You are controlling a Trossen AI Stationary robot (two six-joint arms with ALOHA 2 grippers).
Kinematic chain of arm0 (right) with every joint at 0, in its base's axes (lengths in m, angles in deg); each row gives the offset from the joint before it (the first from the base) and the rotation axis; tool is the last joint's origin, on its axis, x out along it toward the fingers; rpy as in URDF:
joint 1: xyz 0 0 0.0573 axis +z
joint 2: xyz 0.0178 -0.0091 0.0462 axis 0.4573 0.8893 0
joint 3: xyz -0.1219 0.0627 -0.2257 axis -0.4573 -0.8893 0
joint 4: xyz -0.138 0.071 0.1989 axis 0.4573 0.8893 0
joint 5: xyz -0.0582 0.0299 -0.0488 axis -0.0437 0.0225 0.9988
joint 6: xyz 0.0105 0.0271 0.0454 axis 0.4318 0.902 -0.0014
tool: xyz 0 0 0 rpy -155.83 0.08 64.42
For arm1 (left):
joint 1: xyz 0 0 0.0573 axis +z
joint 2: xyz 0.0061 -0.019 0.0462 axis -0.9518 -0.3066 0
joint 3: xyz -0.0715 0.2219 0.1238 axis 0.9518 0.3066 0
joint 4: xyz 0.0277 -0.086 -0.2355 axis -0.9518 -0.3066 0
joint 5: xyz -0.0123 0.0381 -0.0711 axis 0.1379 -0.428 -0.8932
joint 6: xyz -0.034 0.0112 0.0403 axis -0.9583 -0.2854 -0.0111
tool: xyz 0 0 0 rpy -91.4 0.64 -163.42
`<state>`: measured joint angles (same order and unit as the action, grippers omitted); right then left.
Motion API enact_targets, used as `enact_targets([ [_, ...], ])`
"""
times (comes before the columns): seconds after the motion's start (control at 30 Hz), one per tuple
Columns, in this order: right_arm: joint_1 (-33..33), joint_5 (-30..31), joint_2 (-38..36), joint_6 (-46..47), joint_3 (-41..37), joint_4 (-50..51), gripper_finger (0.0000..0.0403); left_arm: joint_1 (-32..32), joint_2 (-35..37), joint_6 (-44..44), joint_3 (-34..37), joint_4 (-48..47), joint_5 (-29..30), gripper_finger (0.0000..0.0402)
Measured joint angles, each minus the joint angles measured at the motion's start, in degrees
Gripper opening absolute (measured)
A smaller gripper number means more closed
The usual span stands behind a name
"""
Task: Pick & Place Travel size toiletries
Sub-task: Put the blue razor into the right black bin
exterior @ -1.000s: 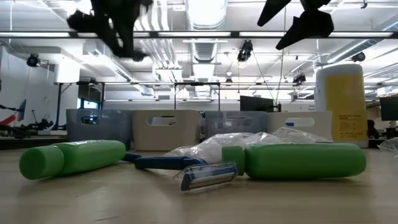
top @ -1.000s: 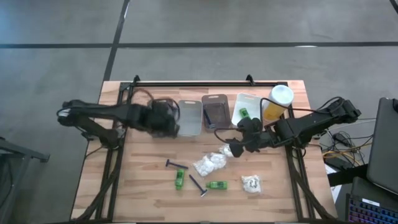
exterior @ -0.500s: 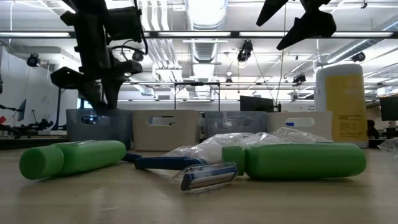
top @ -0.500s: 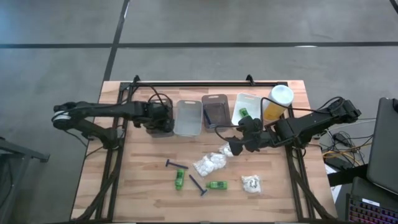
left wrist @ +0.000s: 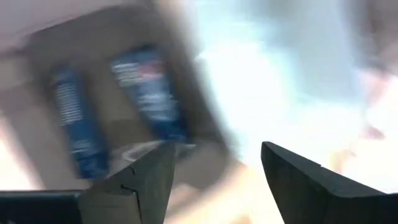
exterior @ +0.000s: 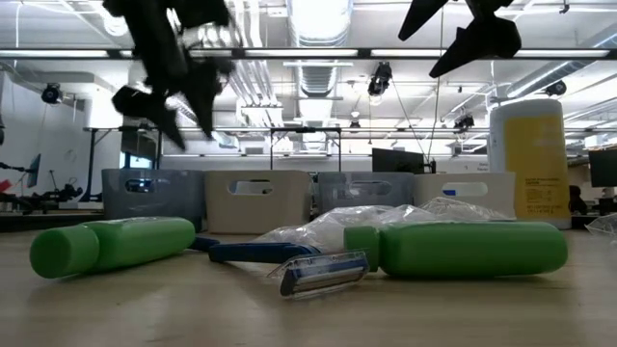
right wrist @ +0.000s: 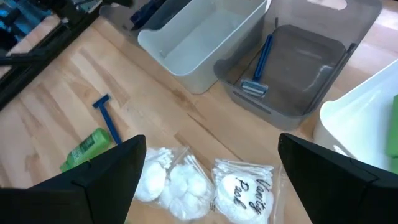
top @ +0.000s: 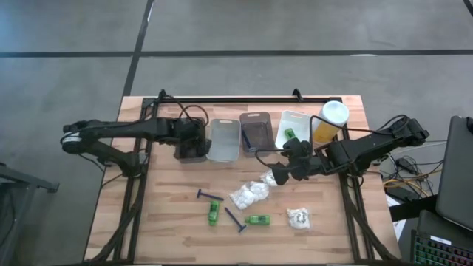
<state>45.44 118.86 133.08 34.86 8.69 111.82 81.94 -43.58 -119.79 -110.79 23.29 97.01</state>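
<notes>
The left claw [left wrist: 211, 180], open and empty, is still over the dark grey plastic bin [top: 194, 151] at the worktop's back-left, navy flat packets [left wrist: 149, 93] delivered; right claw [right wrist: 208, 177] hovers open mid-worktop

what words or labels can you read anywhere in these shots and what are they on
"Vanity Pack" in script, as far as it reads, on the white sachet between the right gripper fingers' view.
Print on the two navy packets in the bin under the left gripper: too blurred to read.
Yellow bottle: no readable label.
</notes>
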Motion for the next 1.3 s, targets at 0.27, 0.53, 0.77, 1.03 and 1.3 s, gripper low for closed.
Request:
enact_targets([
  [0.27,0.04,-5.58,0.0,-3.8,0.0,-0.04,0.0364,-17.2,0.44,22.02,-8.88,1.63,-11.88,0.0228],
  [0.53,0.04,-5.66,0.0,-3.78,0.0,-0.09,0.0364,-38.0,-5.7,30.7,-7.67,1.83,4.68,0.0226],
  [0.77,0.28,-5.63,0.0,-3.47,0.0,-0.31,0.0363,-39.51,-15.68,32.41,-7.46,1.71,5.57,0.0226],
  [1.03,2.06,-5.09,0.0,-1.65,0.0,-0.5,0.0364,-38.78,-18.38,36.0,-6.69,2.11,5.5,0.022],
  [1.3,2.18,-4.33,0.29,-0.17,0.01,-0.7,0.0364,-34.29,-18.38,39.32,-2.61,5.56,3.85,0.0213],
])
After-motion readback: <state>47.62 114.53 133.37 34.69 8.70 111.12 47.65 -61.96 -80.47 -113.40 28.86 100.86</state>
